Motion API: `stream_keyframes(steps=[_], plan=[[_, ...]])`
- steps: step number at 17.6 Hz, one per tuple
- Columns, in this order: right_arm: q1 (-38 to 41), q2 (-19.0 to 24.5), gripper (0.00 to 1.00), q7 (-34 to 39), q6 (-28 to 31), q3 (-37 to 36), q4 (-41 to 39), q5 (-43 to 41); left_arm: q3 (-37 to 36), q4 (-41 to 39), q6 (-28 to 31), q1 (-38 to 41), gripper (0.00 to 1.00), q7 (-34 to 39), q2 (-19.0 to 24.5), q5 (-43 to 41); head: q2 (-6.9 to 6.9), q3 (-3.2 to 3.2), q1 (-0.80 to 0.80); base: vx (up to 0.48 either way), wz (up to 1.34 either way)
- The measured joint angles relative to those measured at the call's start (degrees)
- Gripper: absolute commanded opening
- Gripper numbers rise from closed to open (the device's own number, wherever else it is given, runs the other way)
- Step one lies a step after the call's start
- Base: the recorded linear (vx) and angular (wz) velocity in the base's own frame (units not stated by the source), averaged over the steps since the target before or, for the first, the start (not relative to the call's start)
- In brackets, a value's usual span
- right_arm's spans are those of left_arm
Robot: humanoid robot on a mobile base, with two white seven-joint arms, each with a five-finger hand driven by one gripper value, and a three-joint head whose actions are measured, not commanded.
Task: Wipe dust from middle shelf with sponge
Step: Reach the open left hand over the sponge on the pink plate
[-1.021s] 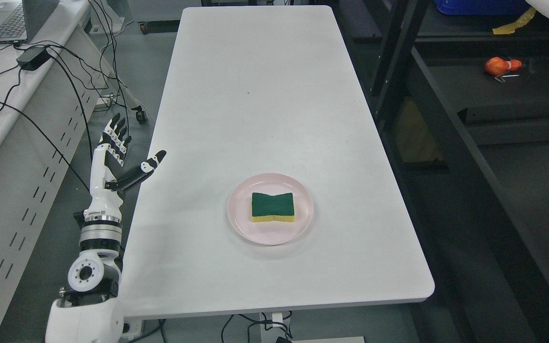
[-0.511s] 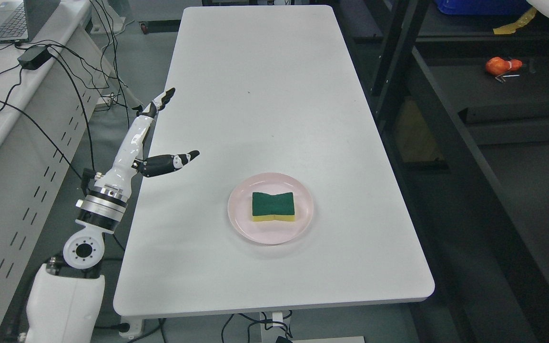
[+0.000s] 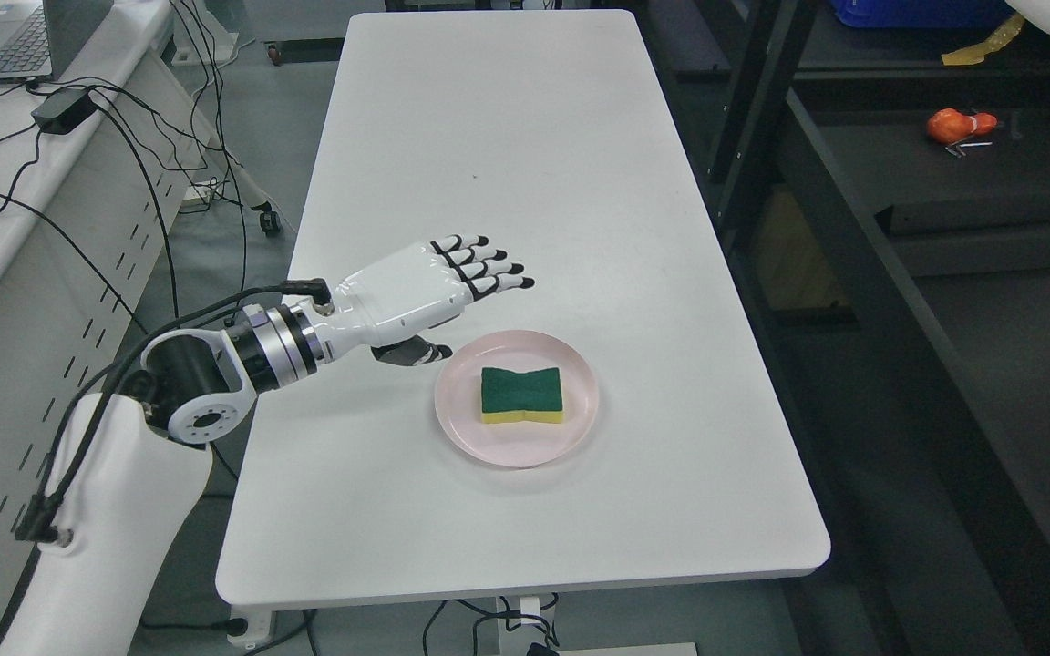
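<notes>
Pink plate: holds sponge | left hand: fingers spread, empty

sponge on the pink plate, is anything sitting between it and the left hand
Nothing visible does. The left hand hovers open above the white table, up and to the left of the pink plate. The sponge lies green side up in the plate's middle, with only bare tabletop and the plate rim between them.

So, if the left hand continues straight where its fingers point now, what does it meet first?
Probably nothing: the left hand points right, passing behind the plate and sponge, over bare table.
</notes>
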Motion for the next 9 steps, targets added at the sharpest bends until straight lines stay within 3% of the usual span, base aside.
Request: stream_keyframes(steps=[9], plan=[[0.0,0.0,1.0,0.0,0.0,0.0,0.0,0.0,-10.5,0.3,-1.6,-8.0,0.86,-5.8,2.0,-10.1,0.0,0.0,0.0,0.0,0.0]])
